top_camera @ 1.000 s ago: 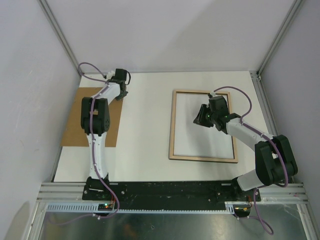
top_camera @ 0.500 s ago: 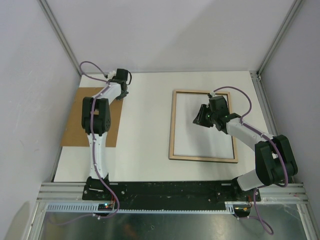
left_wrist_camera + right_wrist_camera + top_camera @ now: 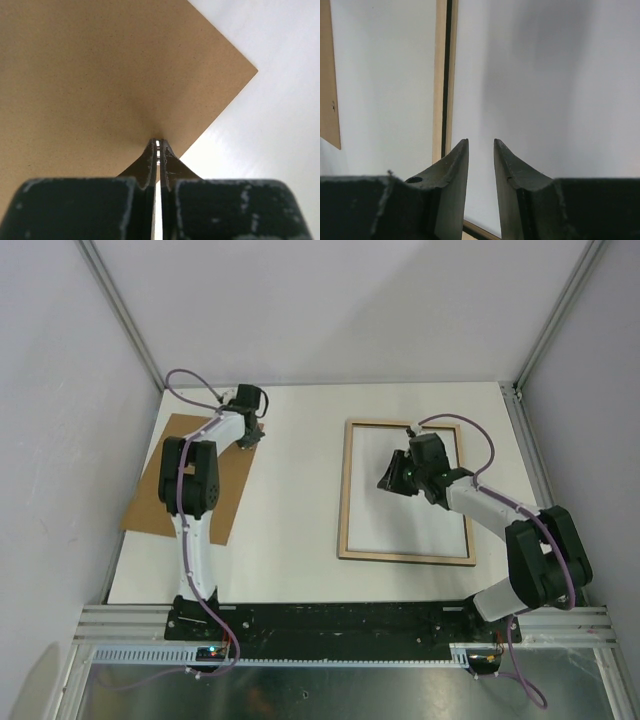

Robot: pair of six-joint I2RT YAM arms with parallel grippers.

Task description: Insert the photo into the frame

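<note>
The frame (image 3: 345, 490) lies flat on the white table (image 3: 290, 490), right of centre, pale wood reverse up. Its long axis runs from the near edge to the far edge. The area inside it is plain white. The right gripper (image 3: 385, 483) hangs over that area near the left rail, jaws a little apart and holding nothing. Well apart to the left, the left gripper (image 3: 251, 442) is pressed together on the far right corner of the skewed cardboard backing board (image 3: 150, 490).

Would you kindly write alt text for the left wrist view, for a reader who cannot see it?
The left gripper is shut on the far right corner of a brown cardboard sheet, which bows up slightly there. White table shows to the right, past the sheet's corner.
</note>
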